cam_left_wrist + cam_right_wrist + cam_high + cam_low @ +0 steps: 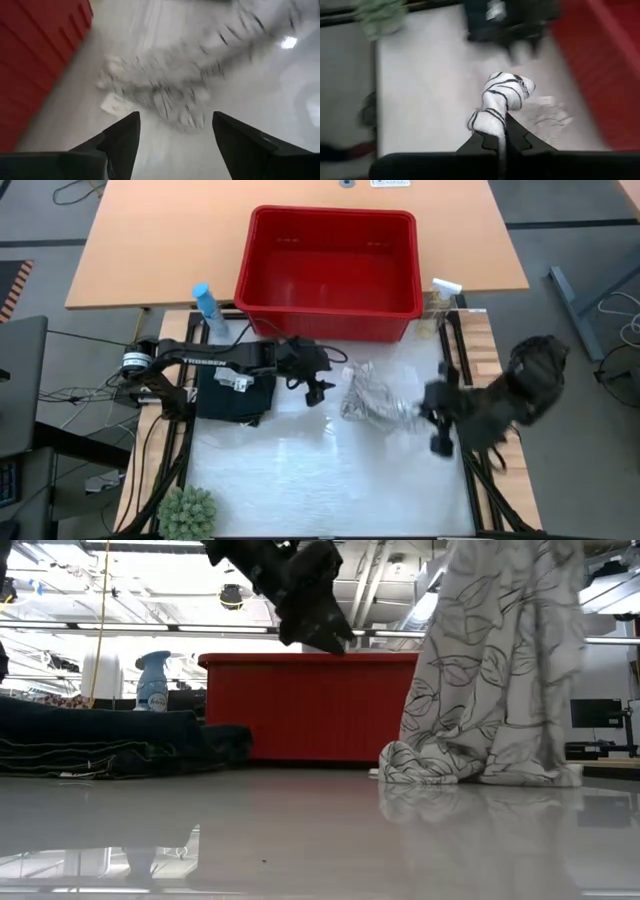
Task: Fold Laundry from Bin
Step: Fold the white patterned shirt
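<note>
The white leaf-print cloth is raised at one end by my right gripper, which is shut on it above the table's right side. Its lower end rests bunched on the table in front of the red bin. My left gripper hovers open above the table, left of the cloth, pointing slantwise down at it and touching nothing. Dark folded trousers lie flat on the table's left part, under the left arm. My right gripper pinches a bunched part of the leaf-print cloth between its two fingers; a knot of cloth sticks out past the fingertips. The fingers slant down from the table's right. The cloth hangs in loose folds below them, its lower end on the table.
A blue spray bottle stands left of the bin and a white-capped one right of it. A green plant sits at the near left corner. The near half of the white table top is bare.
</note>
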Robot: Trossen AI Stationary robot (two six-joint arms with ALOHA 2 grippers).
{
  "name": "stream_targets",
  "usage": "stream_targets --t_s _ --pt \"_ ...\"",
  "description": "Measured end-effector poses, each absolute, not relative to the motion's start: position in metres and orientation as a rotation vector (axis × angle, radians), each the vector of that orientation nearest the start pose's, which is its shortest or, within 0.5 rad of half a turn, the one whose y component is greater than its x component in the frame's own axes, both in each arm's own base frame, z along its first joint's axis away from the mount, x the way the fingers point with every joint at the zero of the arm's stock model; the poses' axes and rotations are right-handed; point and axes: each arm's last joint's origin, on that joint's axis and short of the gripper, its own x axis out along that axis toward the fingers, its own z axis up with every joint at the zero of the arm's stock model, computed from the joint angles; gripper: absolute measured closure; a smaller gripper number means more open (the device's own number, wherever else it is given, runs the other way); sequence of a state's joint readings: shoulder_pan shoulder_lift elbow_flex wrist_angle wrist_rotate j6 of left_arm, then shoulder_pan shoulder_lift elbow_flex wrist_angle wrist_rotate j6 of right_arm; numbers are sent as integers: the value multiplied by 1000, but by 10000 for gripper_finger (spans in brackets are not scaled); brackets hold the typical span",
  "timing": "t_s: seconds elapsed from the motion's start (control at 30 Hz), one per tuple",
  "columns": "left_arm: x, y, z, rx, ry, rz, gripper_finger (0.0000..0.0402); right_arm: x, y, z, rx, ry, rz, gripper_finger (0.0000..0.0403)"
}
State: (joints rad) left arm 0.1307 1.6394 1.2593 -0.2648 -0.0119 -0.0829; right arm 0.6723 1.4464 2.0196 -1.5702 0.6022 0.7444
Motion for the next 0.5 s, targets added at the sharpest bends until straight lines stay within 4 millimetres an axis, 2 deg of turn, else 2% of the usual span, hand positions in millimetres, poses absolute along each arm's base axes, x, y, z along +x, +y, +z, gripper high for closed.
stream_targets --t_s 0.13,0.3,0.5 --pt "364 58 275 -127 557 167 163 168 148 464 160 785 -167 382" --pt "374 62 272 -113 496 159 162 168 172 455 212 806 -168 382" --pt "402 67 230 -117 555 143 162 182 194 437 189 856 -194 382"
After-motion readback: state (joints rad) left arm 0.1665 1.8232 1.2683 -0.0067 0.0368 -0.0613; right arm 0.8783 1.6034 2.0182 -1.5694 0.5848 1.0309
